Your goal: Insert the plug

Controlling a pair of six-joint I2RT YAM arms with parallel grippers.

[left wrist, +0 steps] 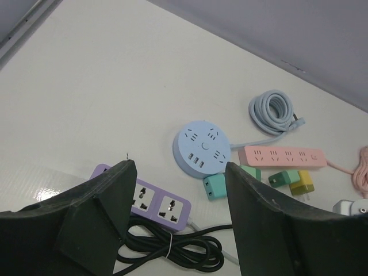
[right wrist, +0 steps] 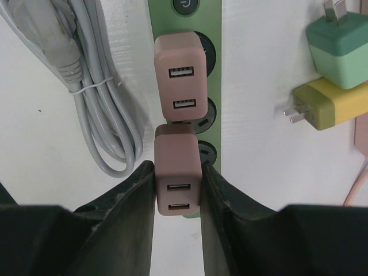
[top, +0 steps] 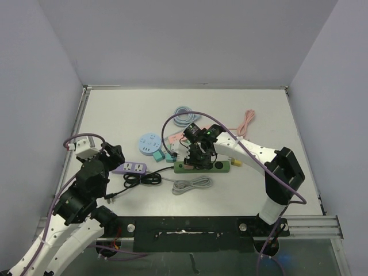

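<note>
Right jaws are pinching a dusty-pink plug (right wrist: 178, 172) over the green power strip (right wrist: 211, 86), beside a second pink plug (right wrist: 179, 77); left jaws are gaping wide, empty.

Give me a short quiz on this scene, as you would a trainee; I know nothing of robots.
1. True or false: the left pincer is holding a plug.
2. What does the right pincer grip? A) a pink square plastic USB charger block; B) a yellow plug adapter; C) a coiled grey cable.
3. Fill in: counting the held one, ___ pink charger blocks are over the long green plastic power strip in the right wrist view.
Key: 1 false, it is open and empty; 2 A; 3 two.
</note>
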